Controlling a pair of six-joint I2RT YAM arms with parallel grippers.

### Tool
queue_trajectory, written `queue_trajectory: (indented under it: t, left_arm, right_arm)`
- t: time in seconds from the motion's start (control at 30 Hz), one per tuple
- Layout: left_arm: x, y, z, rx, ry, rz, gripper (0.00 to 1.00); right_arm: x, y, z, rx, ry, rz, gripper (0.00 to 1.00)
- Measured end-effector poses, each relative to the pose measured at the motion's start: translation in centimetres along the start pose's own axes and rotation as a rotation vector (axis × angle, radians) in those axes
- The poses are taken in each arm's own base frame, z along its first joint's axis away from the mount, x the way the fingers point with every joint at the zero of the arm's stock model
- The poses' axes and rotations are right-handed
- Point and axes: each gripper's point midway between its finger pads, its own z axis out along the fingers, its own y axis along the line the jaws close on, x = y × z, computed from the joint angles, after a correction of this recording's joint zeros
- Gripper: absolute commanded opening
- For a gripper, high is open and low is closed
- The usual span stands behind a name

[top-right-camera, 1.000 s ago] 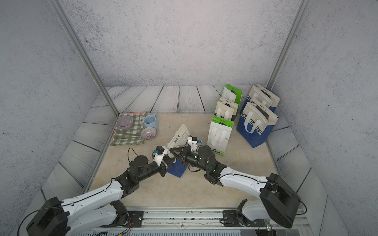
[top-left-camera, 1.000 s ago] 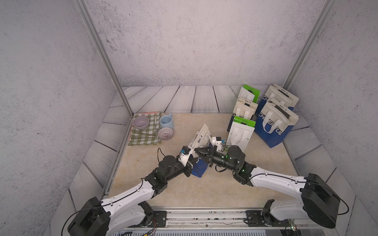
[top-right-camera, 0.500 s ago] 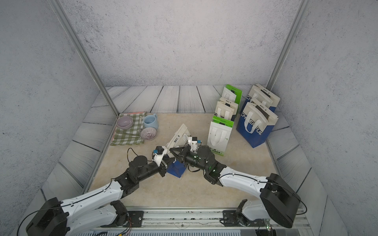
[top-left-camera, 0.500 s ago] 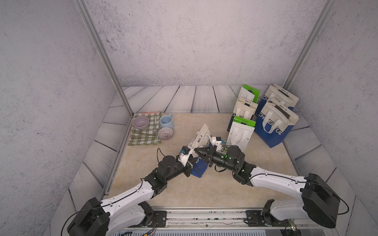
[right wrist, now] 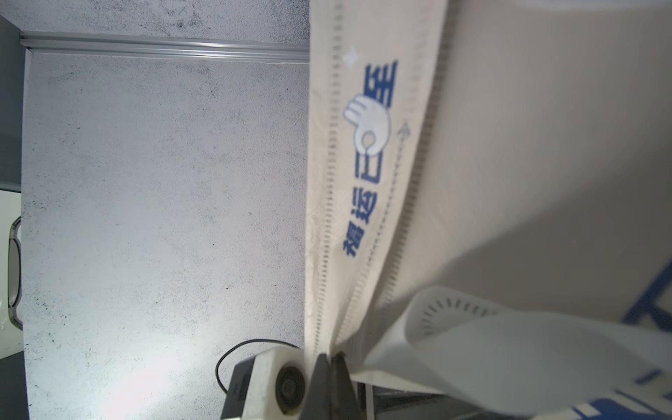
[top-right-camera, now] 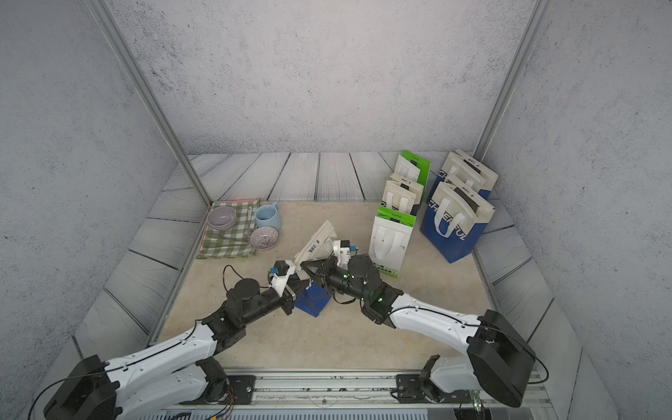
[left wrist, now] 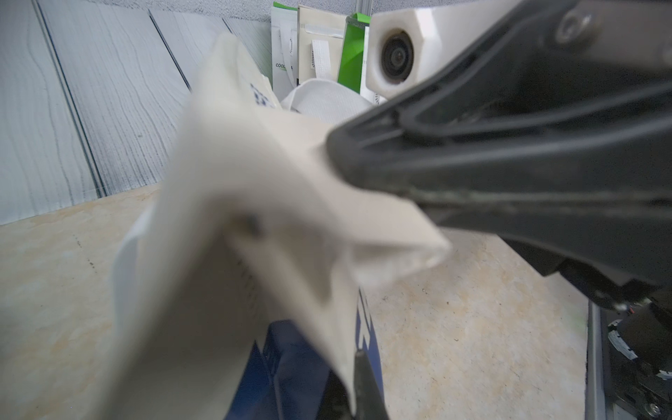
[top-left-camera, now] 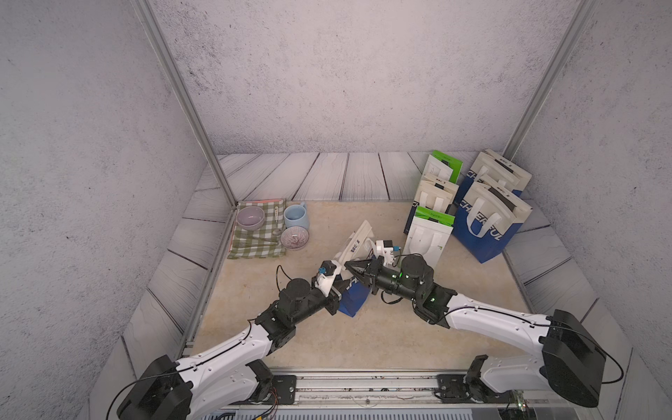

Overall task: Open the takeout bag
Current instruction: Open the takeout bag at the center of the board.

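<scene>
Okay, the takeout bag (top-left-camera: 358, 240) sat mid-desk between my two arms in both top views, tilted. Its blue base was on the desk (top-left-camera: 363, 334) and its cream top leaned toward the back.

My left pincer (top-left-camera: 339, 286) was clamped tight on the near side of the bag, about where cream meets blue. The left wrist view showed blurred cream paper (left wrist: 236, 218) filling the middle, so I couldn't make out the exact pinch point there.

My right pincer (top-left-camera: 348, 264) was also closed, nipping the cream top fold. In the right wrist view its jaws met (right wrist: 329, 367) on the bottom end of the tear strip (right wrist: 363, 163), which carried blue printed characters between two perforated lines. The strip looked unbroken along the part I could see. The white handle (right wrist: 509, 345) drooped beside it. In the left wrist view the black tip of the right pincer (left wrist: 334, 152) pressed into the fold.

The two pincer tips were just beside each other.

At the far left corner lay a checked cloth (top-left-camera: 254, 243) with a lilac bowl (top-left-camera: 250, 217) on it, and a patterned bowl (top-left-camera: 294, 238) at its edge. A blue mug (top-left-camera: 295, 216) stood just beside it.

At the far right stood other bags, upright, well apart from mine. The nearest was a white-and-green bag (top-left-camera: 429, 236), with a big blue bag (top-left-camera: 487, 225) next to it.
</scene>
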Motion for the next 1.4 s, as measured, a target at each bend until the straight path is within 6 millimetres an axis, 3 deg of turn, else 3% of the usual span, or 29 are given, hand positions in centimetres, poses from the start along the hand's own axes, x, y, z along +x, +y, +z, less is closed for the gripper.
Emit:
queue_trajectory:
  t: [1.4]
  left_arm:
    - [-0.4, 0.3, 0.6, -0.006, -0.054, 0.016, 0.0]
  right_arm:
    - [-1.1, 1.0, -0.2, 0.087, -0.001, -0.023, 0.0]
